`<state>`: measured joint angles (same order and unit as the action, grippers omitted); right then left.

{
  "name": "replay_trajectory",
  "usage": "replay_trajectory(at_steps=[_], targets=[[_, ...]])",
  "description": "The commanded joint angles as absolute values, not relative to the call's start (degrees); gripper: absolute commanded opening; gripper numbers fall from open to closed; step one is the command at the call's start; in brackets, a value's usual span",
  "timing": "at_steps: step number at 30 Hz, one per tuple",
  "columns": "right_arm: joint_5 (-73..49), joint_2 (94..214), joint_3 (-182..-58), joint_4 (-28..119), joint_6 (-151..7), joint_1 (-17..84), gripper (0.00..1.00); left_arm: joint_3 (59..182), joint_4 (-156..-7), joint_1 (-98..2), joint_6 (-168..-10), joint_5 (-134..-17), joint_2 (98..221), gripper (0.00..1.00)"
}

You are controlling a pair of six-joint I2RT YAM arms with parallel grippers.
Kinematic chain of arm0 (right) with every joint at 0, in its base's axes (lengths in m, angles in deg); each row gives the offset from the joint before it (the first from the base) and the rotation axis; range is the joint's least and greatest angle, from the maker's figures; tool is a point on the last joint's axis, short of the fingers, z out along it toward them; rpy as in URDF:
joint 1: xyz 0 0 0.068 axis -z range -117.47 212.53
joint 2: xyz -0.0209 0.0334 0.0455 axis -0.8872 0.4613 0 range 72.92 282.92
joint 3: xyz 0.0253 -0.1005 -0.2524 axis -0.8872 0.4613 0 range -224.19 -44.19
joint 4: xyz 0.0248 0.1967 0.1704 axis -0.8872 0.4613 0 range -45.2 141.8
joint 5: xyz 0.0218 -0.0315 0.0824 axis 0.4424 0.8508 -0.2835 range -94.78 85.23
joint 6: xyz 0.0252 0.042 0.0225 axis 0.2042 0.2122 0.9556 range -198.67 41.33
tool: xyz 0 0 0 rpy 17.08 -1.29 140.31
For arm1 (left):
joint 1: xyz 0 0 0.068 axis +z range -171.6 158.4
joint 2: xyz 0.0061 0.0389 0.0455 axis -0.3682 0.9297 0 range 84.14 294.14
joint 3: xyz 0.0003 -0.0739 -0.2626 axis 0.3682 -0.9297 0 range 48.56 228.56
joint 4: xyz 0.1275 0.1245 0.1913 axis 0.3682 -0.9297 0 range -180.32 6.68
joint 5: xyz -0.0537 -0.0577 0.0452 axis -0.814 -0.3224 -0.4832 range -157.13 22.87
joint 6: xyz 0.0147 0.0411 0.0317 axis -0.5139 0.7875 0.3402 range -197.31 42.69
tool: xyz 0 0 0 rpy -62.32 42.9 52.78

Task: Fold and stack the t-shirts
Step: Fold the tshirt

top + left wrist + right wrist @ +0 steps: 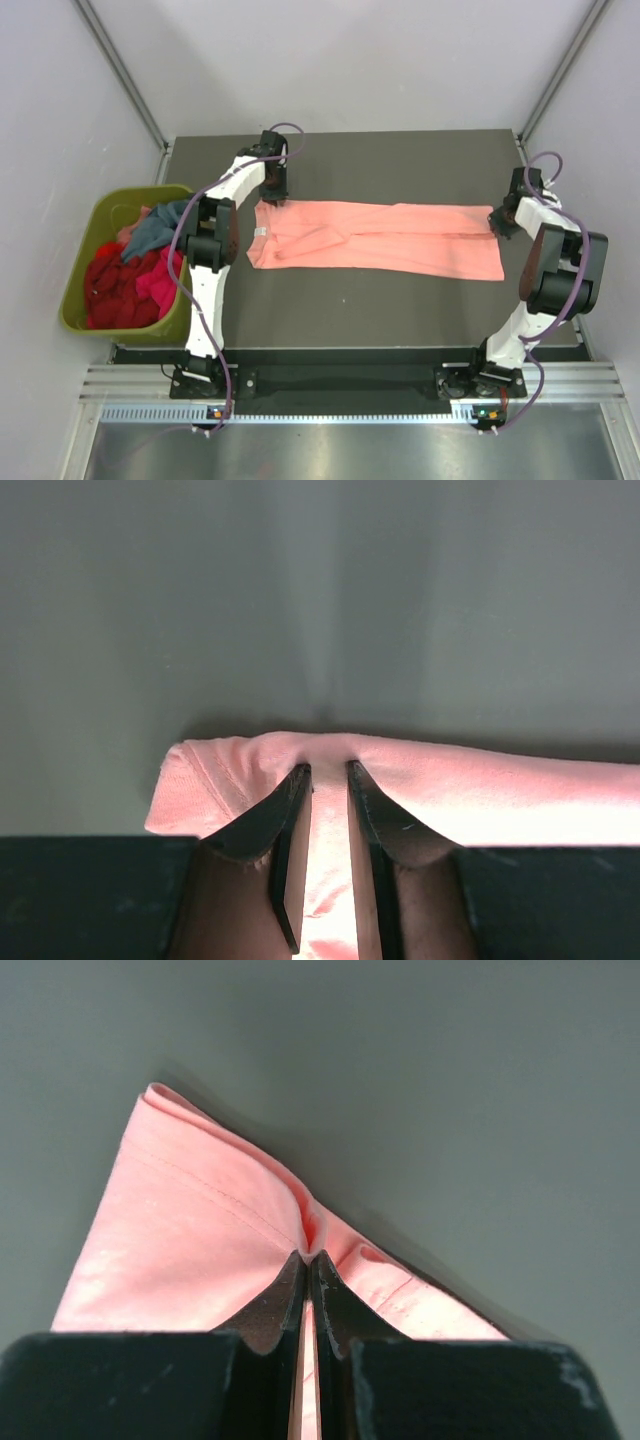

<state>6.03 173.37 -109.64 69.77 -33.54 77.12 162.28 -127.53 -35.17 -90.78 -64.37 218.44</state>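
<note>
A large salmon-pink t-shirt (380, 240) lies stretched in a long folded strip across the dark table. My left gripper (272, 195) is at the strip's far left corner. In the left wrist view its narrowly parted jaws (329, 770) stand over the pink cloth's edge, not yet closed on it. My right gripper (497, 222) is at the strip's far right corner. In the right wrist view it (311, 1257) is shut tight on a pinch of the shirt's hemmed edge (190, 1230). Red (115, 285), magenta (158, 280) and teal-blue (155, 228) t-shirts lie crumpled in the bin.
An olive-green plastic bin (75, 270) stands off the table's left edge, beside the left arm. The dark table (400, 170) shows bare behind and in front of the pink shirt. Grey walls close in the back and sides.
</note>
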Motion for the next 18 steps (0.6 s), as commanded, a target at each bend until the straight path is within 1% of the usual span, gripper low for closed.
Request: replay_trajectory(at_steps=[1,11,18], targets=[[6.9,171.9,-109.1,69.1,-34.9,78.1,0.0,162.7,-126.4,-34.2,-89.1,-60.3,221.5,0.27],[8.7,172.8,-105.1,66.7,-34.5,78.7,0.0,163.5,-126.7,-34.1,-89.0,-58.4,222.1,0.26],[8.2,173.8,-107.8,65.4,-37.8,78.8,0.02,167.9,-127.7,-34.1,-89.1,-60.2,222.1,0.27]])
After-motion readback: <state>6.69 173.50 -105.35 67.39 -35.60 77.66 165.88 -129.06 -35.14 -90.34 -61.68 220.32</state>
